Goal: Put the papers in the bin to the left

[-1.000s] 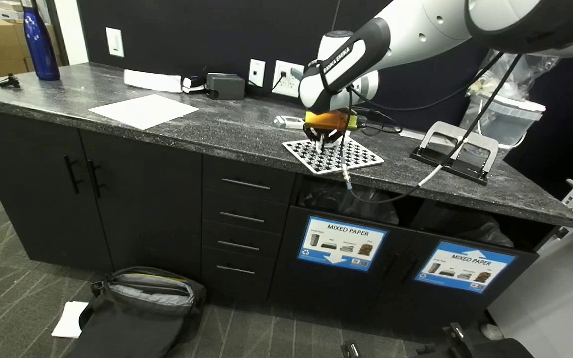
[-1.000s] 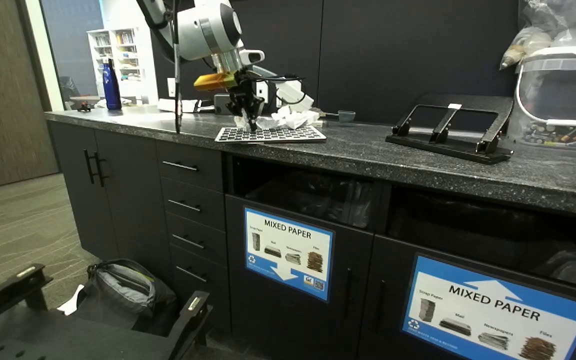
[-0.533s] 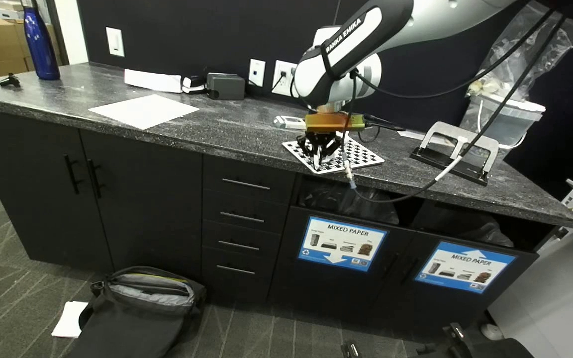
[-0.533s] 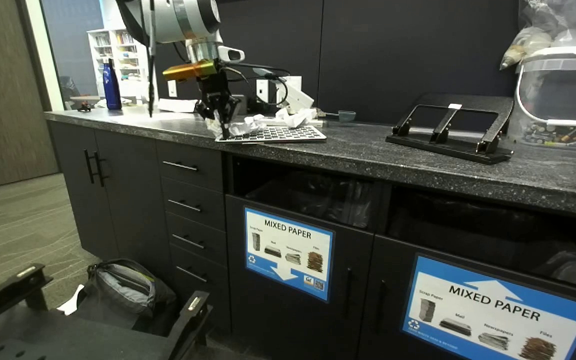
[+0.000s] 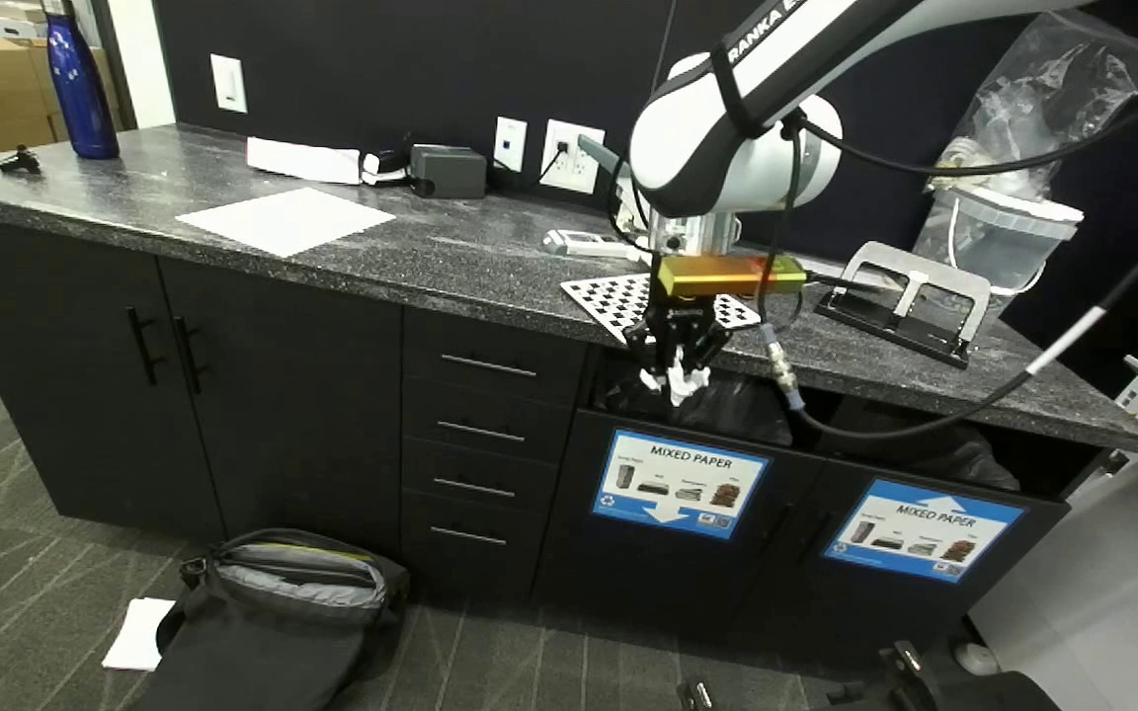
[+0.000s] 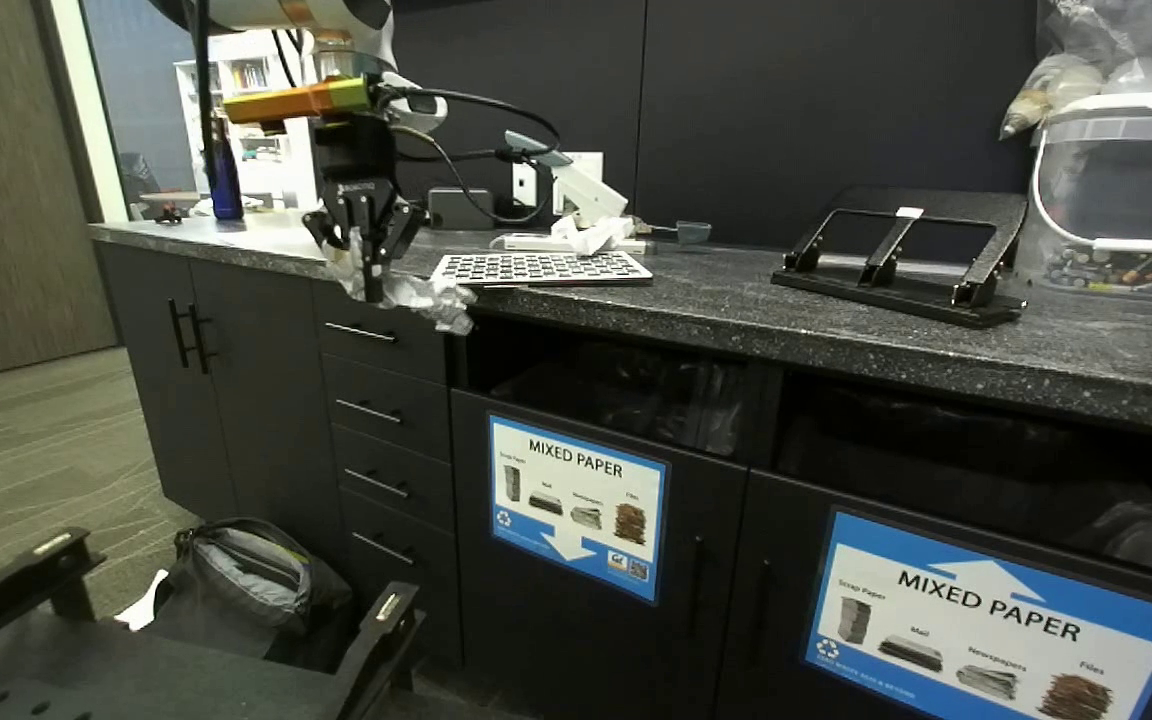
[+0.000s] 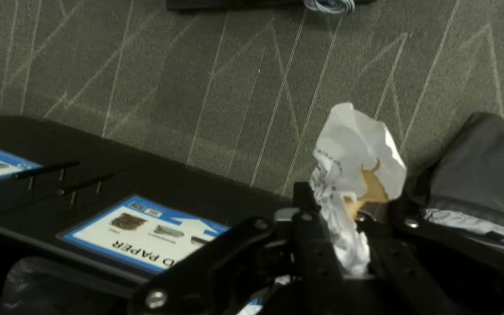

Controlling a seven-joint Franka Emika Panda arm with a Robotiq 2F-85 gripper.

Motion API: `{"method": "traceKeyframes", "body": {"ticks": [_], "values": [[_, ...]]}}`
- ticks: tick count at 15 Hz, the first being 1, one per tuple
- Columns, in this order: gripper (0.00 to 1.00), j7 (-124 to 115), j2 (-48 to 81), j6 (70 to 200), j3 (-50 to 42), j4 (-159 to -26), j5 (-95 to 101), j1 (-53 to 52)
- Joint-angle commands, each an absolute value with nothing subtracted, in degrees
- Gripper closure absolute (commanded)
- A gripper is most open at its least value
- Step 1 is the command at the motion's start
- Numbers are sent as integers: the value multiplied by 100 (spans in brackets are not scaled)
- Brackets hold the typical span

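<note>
Wrist view: end effector (image 7: 341, 214) pinching crumpled paper (image 7: 352, 162), paper poking toward 12 o'clock. Exterior view: paper hangs off tabletop (image 6: 726, 272) front, mouth of nearer bin (image 6: 576, 620) at 4 o'clock. Carry step, it seems. Next likely: swing to bin mouth, push paper inside, let go. Other paper wad (image 6: 594, 235) lies by checkered board (image 6: 541, 268), at 2 o'clock.

Office, by its carpet (image 7: 234, 87), bookshelf (image 6: 281, 170) and mixed-paper signs (image 6: 578, 505)
</note>
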State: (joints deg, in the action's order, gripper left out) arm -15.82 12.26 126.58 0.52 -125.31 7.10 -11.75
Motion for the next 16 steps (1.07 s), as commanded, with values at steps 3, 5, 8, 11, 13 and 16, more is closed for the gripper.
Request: {"method": "traceKeyframes", "body": {"ticks": [3,5,8,11,13,16], "values": [[93,-1554,487,14162,25,-14369,870,-714],[95,-1581,885,14990,-99,-14517,1083,-529],[94,-1802,1453,16211,-405,-14460,1355,-391],[94,-1788,2198,17004,-810,-14000,1359,-486],[94,-1628,2591,17204,-923,-13652,1097,-497],[95,-1610,3250,17473,-1081,-13016,815,-579]]}}
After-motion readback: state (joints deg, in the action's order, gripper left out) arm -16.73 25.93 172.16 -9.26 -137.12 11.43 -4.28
